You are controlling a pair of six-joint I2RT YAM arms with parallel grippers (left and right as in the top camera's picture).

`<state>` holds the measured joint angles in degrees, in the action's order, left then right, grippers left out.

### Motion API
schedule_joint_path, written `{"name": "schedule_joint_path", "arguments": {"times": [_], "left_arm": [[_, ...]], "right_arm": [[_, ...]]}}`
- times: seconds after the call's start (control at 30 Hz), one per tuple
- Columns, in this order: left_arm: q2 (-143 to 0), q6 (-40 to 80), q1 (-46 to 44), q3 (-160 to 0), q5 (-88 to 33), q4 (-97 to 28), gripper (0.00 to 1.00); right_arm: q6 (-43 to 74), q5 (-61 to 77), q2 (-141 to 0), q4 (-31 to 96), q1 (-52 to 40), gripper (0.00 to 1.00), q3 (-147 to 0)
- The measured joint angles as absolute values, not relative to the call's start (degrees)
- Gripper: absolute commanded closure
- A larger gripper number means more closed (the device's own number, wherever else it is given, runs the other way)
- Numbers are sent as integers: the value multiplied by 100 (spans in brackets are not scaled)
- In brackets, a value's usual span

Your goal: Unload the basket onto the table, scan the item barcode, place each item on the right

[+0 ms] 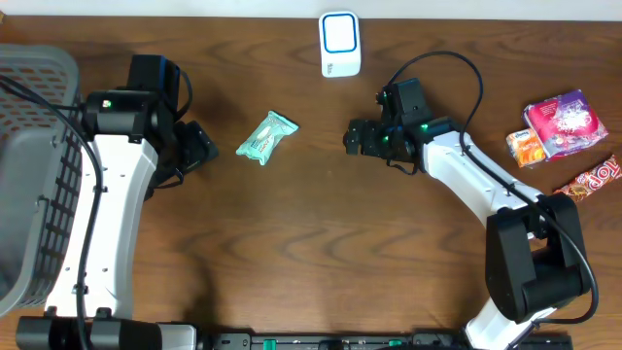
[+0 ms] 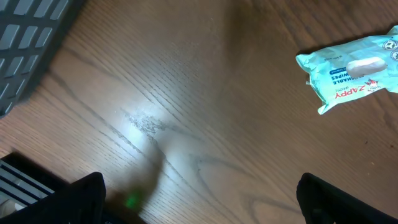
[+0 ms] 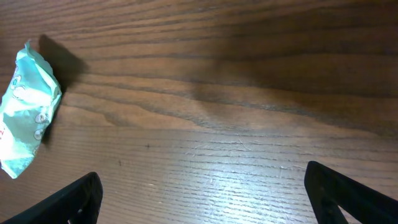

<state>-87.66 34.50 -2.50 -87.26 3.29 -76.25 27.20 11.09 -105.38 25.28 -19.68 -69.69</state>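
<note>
A mint-green wipes packet (image 1: pixel 267 137) lies flat on the wooden table between the two arms; it also shows in the left wrist view (image 2: pixel 351 67) at the upper right and in the right wrist view (image 3: pixel 26 107) at the left edge. A white scanner with a blue ring (image 1: pixel 340 44) stands at the back centre. My left gripper (image 1: pixel 202 144) is open, just left of the packet and apart from it. My right gripper (image 1: pixel 352 137) is open, to the packet's right with bare table between. Both grippers hold nothing.
A grey plastic basket (image 1: pixel 34 175) takes up the left edge; its wall shows in the left wrist view (image 2: pixel 28 37). At the far right lie a pink-and-purple packet (image 1: pixel 567 122), an orange packet (image 1: pixel 526 148) and a red candy bar (image 1: pixel 590 178).
</note>
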Motion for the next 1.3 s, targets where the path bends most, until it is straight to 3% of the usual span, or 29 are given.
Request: {"name": "schedule_joint_path", "arguments": {"times": [1.3], "left_arm": [[-8766,3450,-250,-8726,329,-7625,2]], "right_arm": [[2810,790,-10536,1872,-2429,1,-5988]]}}
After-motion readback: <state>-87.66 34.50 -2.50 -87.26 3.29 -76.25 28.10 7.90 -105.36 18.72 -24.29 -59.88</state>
